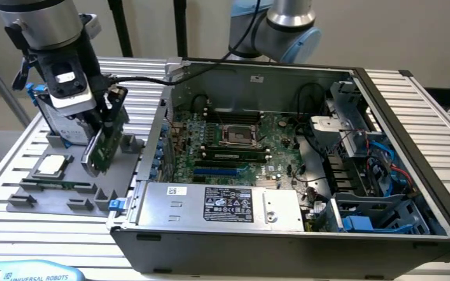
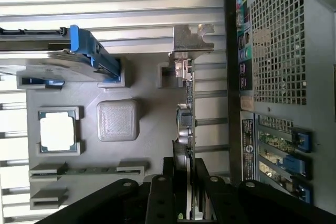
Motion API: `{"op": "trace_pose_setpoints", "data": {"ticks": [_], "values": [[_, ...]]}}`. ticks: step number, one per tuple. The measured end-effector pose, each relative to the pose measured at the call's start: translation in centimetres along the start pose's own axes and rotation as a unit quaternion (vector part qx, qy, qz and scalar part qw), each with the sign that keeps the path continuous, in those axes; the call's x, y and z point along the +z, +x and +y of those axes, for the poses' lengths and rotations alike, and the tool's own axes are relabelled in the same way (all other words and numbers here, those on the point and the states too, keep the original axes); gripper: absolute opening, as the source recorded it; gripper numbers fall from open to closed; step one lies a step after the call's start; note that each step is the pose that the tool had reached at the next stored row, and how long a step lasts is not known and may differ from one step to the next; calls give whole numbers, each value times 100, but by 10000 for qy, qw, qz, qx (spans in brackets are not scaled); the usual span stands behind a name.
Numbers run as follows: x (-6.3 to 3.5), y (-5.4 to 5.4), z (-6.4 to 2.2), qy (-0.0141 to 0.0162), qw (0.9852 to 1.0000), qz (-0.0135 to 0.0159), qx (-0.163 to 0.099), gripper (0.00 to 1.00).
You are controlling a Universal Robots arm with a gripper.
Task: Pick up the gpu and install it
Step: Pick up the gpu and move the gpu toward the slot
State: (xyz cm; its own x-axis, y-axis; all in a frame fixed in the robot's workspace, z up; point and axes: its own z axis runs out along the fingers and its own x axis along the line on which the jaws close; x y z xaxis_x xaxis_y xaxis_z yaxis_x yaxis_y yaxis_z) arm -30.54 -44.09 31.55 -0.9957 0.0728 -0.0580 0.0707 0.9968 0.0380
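The gpu (image 1: 100,149) is a thin green card that stands on edge, clamped between my gripper's (image 1: 104,126) two black fingers (image 2: 163,195). It hangs over the grey parts tray (image 1: 53,202), on the exterior view's left of the open computer case (image 1: 412,152). In the wrist view the gpu (image 2: 187,114) shows edge-on, running from my gripper (image 2: 185,184) out to its silver bracket (image 2: 192,38) at the far end. That bracket lies close beside an empty holder (image 2: 167,74) on the tray (image 2: 147,145). The case's motherboard (image 1: 233,146) lies exposed, with a blue slot (image 1: 221,171) near its lower edge in the exterior view.
On the tray rest a silver hard drive with blue rails (image 1: 59,126) (image 2: 52,69), a square processor chip (image 1: 53,165) (image 2: 58,131) and a memory stick (image 1: 61,183) (image 2: 86,170). A power supply (image 1: 217,202) sits at the case's near left in the exterior view. The case's rear panel (image 2: 278,51) stands close beside the card.
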Motion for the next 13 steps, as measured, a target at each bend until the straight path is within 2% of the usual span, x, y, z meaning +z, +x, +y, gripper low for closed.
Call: {"op": "trace_pose_setpoints", "data": {"ticks": [5,13], "values": [[-221,-95,14,1,10000,5,0,27],[-571,-332,43,2,10000,15,0,27]]}}
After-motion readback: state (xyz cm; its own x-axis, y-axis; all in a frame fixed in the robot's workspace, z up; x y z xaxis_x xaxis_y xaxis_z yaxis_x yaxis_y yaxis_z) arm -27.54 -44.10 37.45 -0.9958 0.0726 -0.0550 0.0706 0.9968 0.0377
